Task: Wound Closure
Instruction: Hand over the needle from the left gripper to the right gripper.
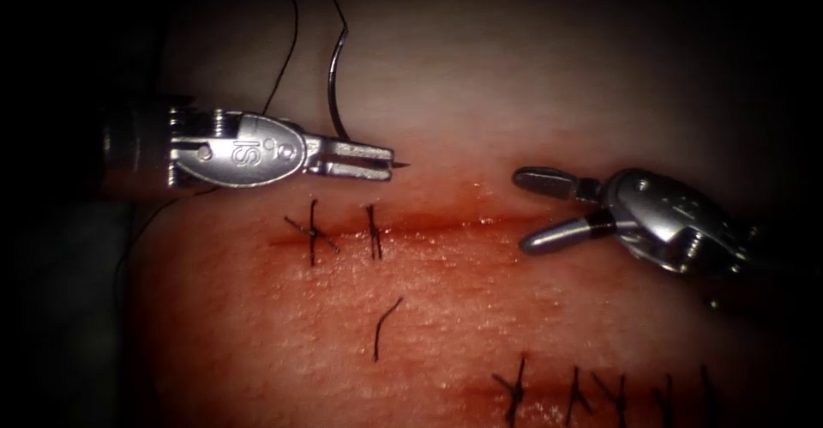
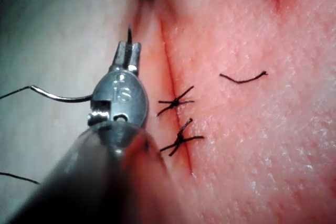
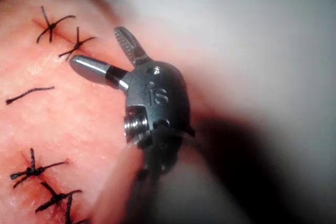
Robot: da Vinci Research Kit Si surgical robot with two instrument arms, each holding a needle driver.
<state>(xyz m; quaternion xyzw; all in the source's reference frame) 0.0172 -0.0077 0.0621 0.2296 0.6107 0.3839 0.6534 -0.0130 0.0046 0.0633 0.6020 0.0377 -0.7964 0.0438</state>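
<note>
My left tool hovers just above the left part of the cut, shut on the curved needle close to its point. The point pokes out past the jaws and the body arcs upward, clear of the tissue. Black thread trails up from the needle's tail. In the left wrist view the same tool holds the needle beside the cut. My right tool stands open and holds nothing over the cut's right part, as the right wrist view also shows.
Two knotted stitches close the cut's left end. A loose cut piece of thread lies on the tissue below them. A second stitched cut runs along the lower right. Red fluid stains the tissue around the cut.
</note>
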